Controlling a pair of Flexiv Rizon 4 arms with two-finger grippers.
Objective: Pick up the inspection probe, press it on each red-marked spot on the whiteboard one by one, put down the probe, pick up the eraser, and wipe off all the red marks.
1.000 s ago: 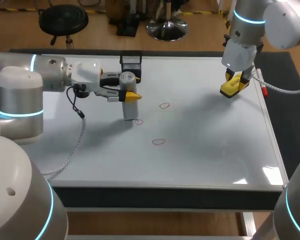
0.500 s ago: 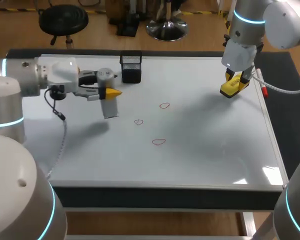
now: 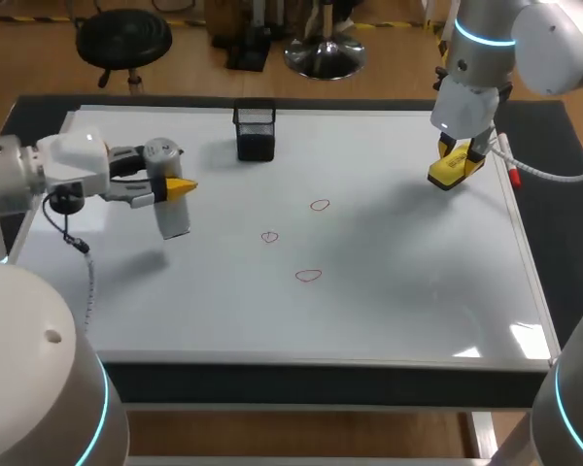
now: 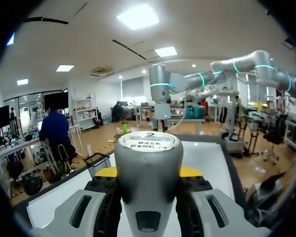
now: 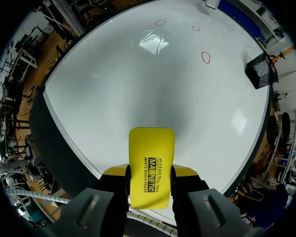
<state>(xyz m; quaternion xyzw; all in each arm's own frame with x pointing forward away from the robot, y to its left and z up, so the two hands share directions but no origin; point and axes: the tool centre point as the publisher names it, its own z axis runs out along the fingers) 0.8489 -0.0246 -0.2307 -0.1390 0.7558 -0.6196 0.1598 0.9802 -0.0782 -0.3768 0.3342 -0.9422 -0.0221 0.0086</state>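
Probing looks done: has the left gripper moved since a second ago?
Yes: the left gripper, holding the probe, went left from the leftmost red mark past the mesh holder.

Black print in three short lines is carried on the yellow face of the eraser, as seen in the right wrist view. It is set along the eraser's length, one line larger than the others. A round white label is borne on the top cap of the inspection probe, as seen in the left wrist view. A single numeral and two rows of small characters are printed on it, too small to be made out surely. In the head view no print can be read on either thing. The red marks on the whiteboard are drawn as closed loops, not as letters or numbers.
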